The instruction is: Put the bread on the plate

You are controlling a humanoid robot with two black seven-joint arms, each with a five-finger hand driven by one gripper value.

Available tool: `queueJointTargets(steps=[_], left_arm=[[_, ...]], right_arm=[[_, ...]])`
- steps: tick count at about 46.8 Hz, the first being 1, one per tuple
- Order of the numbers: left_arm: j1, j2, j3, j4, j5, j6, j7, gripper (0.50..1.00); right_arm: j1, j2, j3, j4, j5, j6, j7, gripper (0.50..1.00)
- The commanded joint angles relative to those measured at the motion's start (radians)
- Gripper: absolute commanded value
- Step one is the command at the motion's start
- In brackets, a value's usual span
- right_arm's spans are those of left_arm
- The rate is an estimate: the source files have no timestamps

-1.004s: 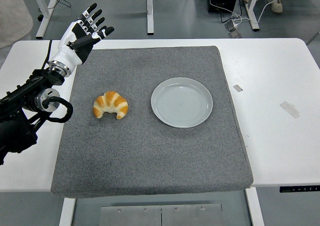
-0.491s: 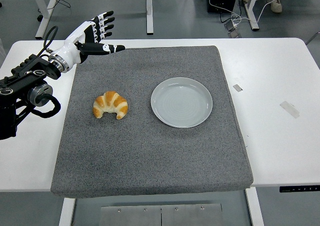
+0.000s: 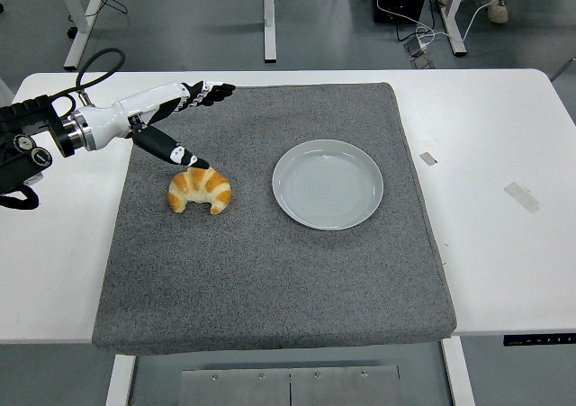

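Bread here means a golden croissant (image 3: 200, 191), lying left of centre in the frame on a large grey mat (image 3: 270, 271). That mat covers most of a white table (image 3: 504, 244), the biggest thing in view. A round, pale plate (image 3: 328, 184) sits on the mat near the frame's centre, to the right of the croissant and clearly apart from it, with nothing on it. From the left edge a black arm reaches in, ending in the left hand (image 3: 166, 118) in the upper left of the frame. Its fingers (image 3: 207, 92) are stretched out straight and spread, pointing right, and hold nothing. The thumb (image 3: 175, 151) angles down towards the croissant, its tip just above the pastry's top edge; whether it touches cannot be told. Two small bits of tape (image 3: 522, 195) lie on the bare table at right
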Motion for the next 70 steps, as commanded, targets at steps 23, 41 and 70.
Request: queueJointTargets(steps=[23,41,70], left_arm=[[-0.060,0.044,0.115,-0.008,0.199,0.008,0.000,0.940],[-0.057,-0.019,0.118,-0.008,0.259,0.064,0.000,0.933],[-0.046,-0.027,0.211,0.009,0.261,0.135,0.000,0.904]], right_arm=[[0.000,0.000,0.000,0.002,0.000,0.000,0.000,1.000],[0.000,0.000,-0.002,0.000,0.000,0.000,0.000,1.000],[0.000,0.000,-0.002,0.000,0.000,0.000,0.000,1.000]])
